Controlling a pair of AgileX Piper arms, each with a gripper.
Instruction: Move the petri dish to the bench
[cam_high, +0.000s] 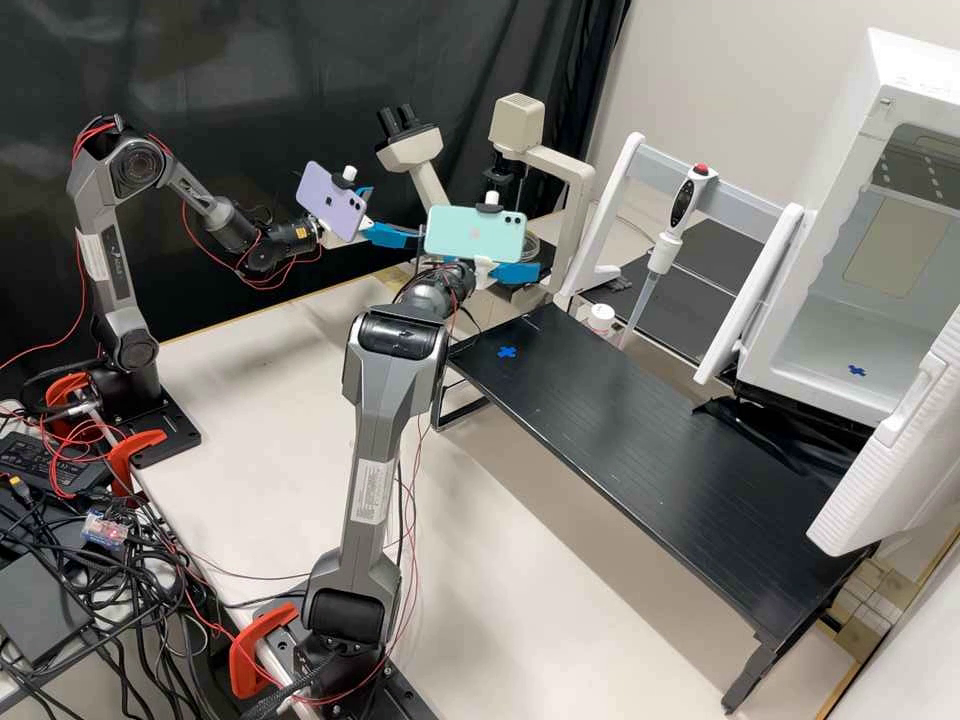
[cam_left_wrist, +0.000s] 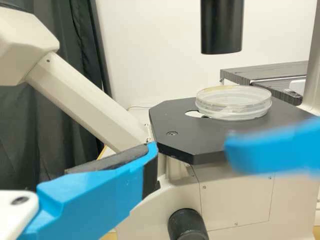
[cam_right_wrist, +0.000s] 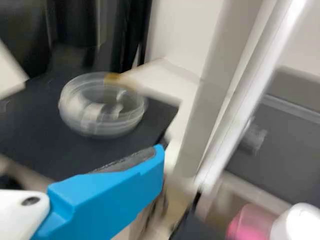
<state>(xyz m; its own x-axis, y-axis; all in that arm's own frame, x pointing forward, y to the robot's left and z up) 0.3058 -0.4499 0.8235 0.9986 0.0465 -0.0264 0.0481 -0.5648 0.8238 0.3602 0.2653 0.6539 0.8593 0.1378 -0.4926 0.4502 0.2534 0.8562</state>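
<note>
- Fingers (cam_left_wrist: 100, 200): bright blue, dark grey pads (cam_left_wrist: 107, 161)
- Petri dish (cam_left_wrist: 232, 106): clear, a yellowish patch at its rim
- Microscope (cam_high: 431, 185): cream, with black eyepieces (cam_high: 398, 121) and a black stage (cam_left_wrist: 169, 116)
- Phones (cam_high: 475, 236): one lilac, one mint green
- Arms (cam_high: 377, 425): dark grey and black
- Raised worktop (cam_high: 600, 425): black, finely lined
- Lower worktop (cam_high: 240, 400): off-white
- Tape crosses (cam_high: 507, 352): blue
- Cabinet (cam_high: 790, 360): white
- Pipette (cam_high: 664, 250): white and grey, black panel, red button (cam_high: 701, 169)
- Clamps (cam_high: 137, 455): orange-red
- Cables (cam_high: 82, 275): red, black
- Curtain (cam_high: 250, 90): black
- Wall (cam_high: 720, 80): pale beige

Left gripper (cam_high: 388, 215) and right gripper (cam_high: 515, 272) aloft, each with fingers apart
</note>
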